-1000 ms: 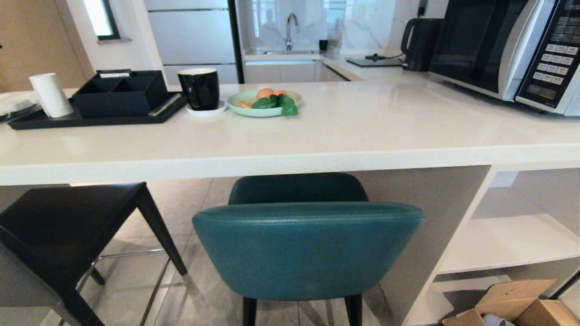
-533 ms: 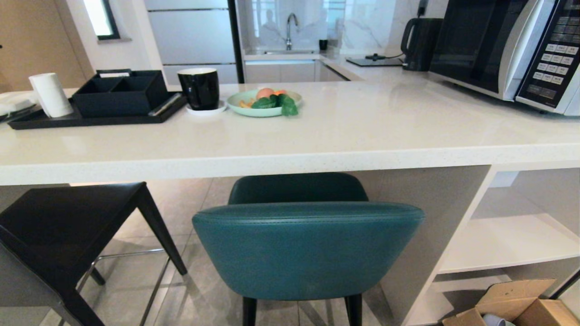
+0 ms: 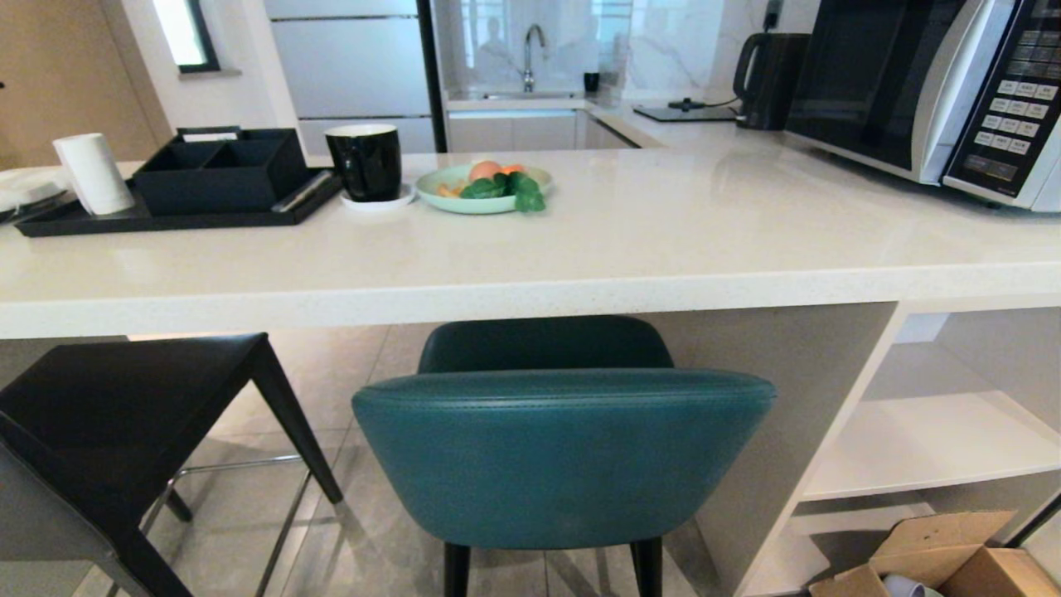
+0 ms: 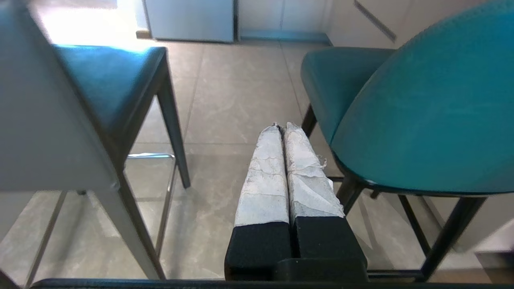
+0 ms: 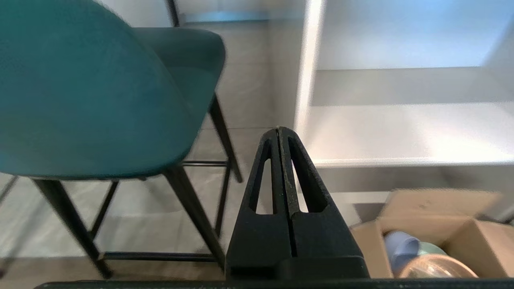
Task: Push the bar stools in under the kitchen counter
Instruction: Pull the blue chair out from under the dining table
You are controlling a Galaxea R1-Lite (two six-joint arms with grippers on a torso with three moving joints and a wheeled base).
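We are facing the teal stool (image 3: pixel 564 456) head-on: its curved back is standing right in front of us, broad side toward us, and its seat is already reaching partly under the thick edge of the worktop (image 3: pixel 530 298). The grey stool (image 3: pixel 124 414) is sitting off to our left, turned at an angle, its seat only near the worktop edge.

Neither arm is showing in the head view. Our left pincer (image 4: pixel 281 127) is pressed together and empty, pointing into the gap of floor between the two stools, so the teal back is lying just to its right and the grey stool to its left. Our right pincer (image 5: pixel 278 130) is likewise pressed together and empty, aimed past the teal stool's right side toward the white shelf cubbies (image 5: pixel 401 132), with a cardboard box (image 5: pixel 441 233) below it.

We are judging that the teal back is lying between the two pincers, each one just beside an edge of it, neither touching. The push will have to run straight ahead, across the width of the back.
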